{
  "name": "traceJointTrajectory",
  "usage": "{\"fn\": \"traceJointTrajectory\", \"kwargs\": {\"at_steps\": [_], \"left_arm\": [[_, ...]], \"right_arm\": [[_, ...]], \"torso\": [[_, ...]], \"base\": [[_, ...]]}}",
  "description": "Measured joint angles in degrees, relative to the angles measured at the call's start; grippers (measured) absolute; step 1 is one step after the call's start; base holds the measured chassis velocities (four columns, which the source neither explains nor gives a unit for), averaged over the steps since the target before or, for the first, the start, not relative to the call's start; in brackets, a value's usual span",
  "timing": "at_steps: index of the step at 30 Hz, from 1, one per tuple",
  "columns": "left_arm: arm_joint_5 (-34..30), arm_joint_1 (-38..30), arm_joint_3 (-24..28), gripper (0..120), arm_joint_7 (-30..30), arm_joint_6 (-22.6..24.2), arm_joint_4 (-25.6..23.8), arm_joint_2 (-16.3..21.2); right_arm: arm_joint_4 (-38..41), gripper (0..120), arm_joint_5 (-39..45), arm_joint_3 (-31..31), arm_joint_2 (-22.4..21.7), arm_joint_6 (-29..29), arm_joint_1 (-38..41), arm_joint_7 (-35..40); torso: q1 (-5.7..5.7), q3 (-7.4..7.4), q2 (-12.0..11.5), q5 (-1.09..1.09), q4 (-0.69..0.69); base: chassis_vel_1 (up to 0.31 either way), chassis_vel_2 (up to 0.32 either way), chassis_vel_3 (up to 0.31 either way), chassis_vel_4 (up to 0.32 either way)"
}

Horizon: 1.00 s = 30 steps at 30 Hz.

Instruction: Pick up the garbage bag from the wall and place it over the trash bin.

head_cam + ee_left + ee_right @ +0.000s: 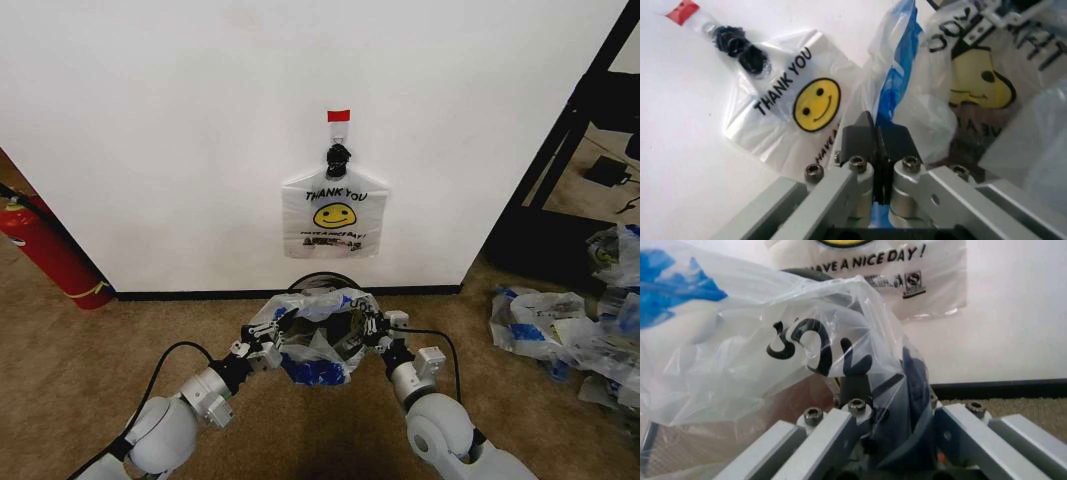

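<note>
Both hands are pinching the bag [315, 340] over the bin [322, 282]: left hand [268, 345] is clamping a blue-taped handle, right hand [372, 328] is gripping the opposite edge. Another bag [334, 212] is hanging on the wall [180, 120] hook [338, 155].

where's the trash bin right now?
Head view, centre: the trash bin stands at the wall's foot, below the hanging bag, mostly hidden behind the bag both claws hold.
</note>
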Motion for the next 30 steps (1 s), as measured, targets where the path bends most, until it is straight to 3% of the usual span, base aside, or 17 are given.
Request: {"fn": "traceJointTrajectory", "kwargs": {"at_steps": [5,15,22,30], "left_arm": [[-4.67,-1.58,-0.68,0,0.11,2.20,-0.75,0.90],[-21.39,-4.24,-0.81,0,-1.16,11.23,-1.25,3.61],[-24.32,-4.55,-1.06,0,-1.49,12.71,-0.37,4.10],[-25.16,-3.87,-1.68,0,-1.43,12.71,0.66,4.35]], "right_arm": [[-1.48,1,-0.42,1.38,-1.47,2.83,-0.42,-8.23],[-9.80,1,-3.45,7.78,-4.76,13.87,0.46,-41.31],[-11.30,1,-0.17,8.65,-4.71,15.99,0.68,-50.87],[-11.64,1,5.52,8.61,-4.24,17.61,0.76,-52.90]], "torso": [[0.00,0.00,0.00,0.01,0.00],[0.00,0.00,0.00,0.00,0.00],[0.00,0.00,0.00,0.01,0.00],[0.00,0.00,0.00,-0.01,0.00]], "base": [[0.000,0.000,0.000,0.000],[0.000,0.000,0.000,0.000],[0.000,0.000,0.000,0.000],[0.000,0.000,0.000,0.000]]}}
